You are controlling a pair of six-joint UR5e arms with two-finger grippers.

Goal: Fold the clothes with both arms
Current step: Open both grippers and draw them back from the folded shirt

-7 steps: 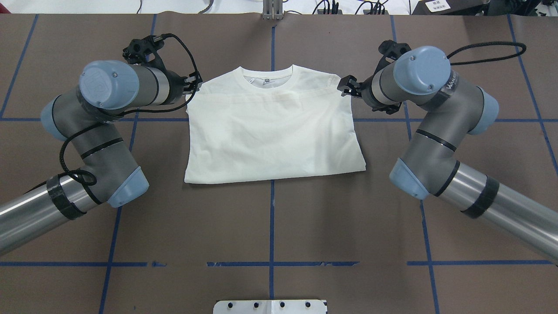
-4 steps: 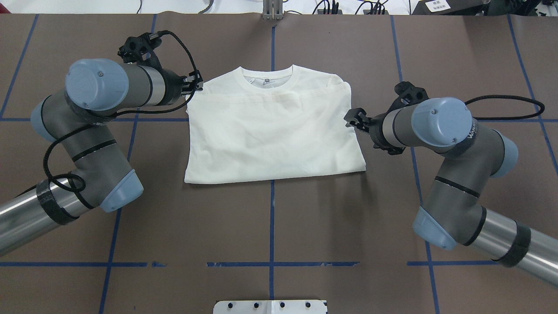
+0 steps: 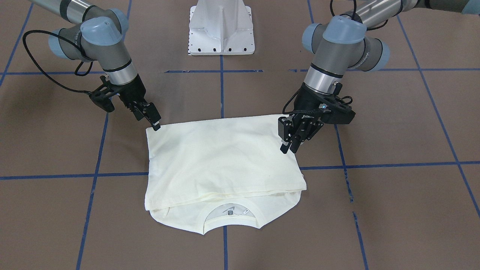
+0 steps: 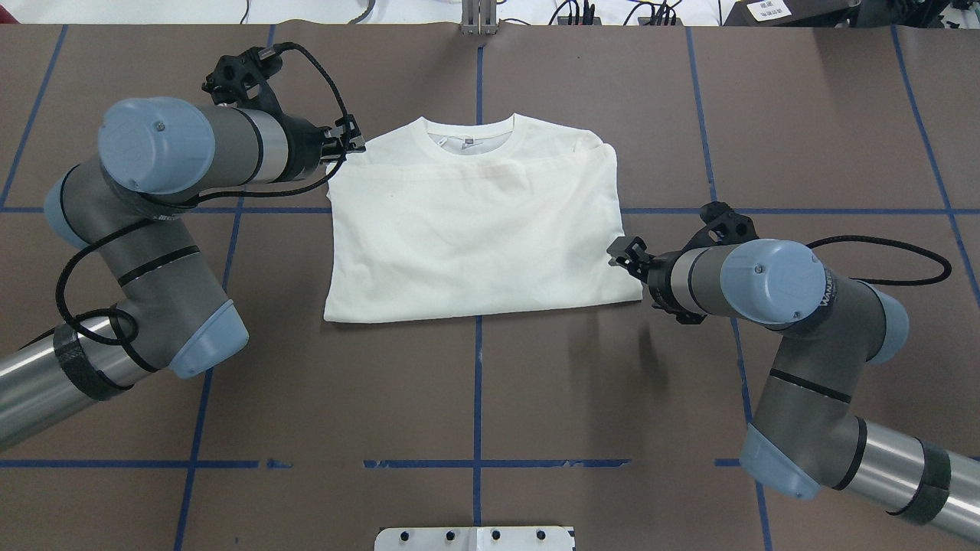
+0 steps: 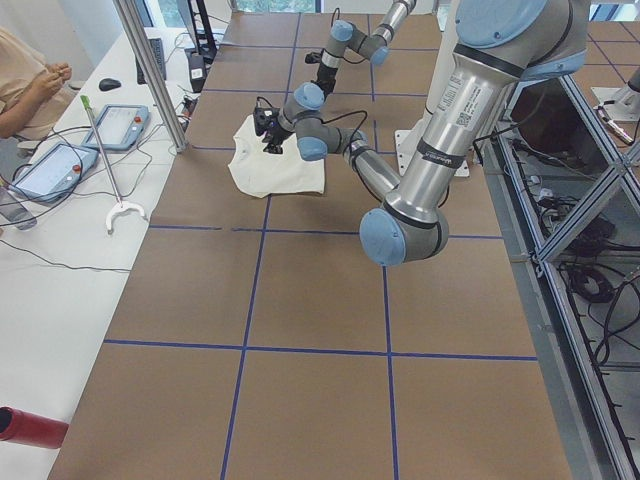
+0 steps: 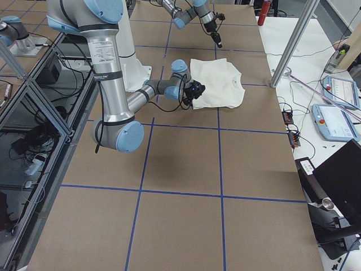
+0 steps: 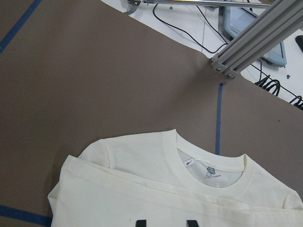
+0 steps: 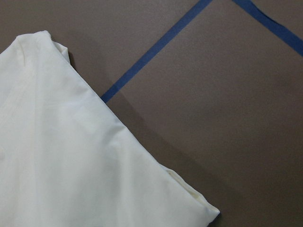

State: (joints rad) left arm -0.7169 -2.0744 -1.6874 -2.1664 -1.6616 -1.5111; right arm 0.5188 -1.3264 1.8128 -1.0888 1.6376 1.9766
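Overhead exterior shows the folded T-shirt (image 4: 475,245) lying crosswise, collar (image 4: 472,155) pointing away.

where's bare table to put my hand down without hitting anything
Bare table lies between the T-shirt and the pedestal base, and beyond the collar. Crowded: left gripper by the shoulder, right gripper by the near corner.

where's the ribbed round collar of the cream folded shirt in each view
Front-facing: ribbed round collar bottom centre, nearest the camera.
Overhead: collar top centre.
Exterior left: collar at the cream shirt's left end, tiny.
Exterior right: collar at the shirt's right end, tiny.
Left wrist: collar lower right.
Right wrist: not in it.
Landmark: blue tape line leading to the collar.
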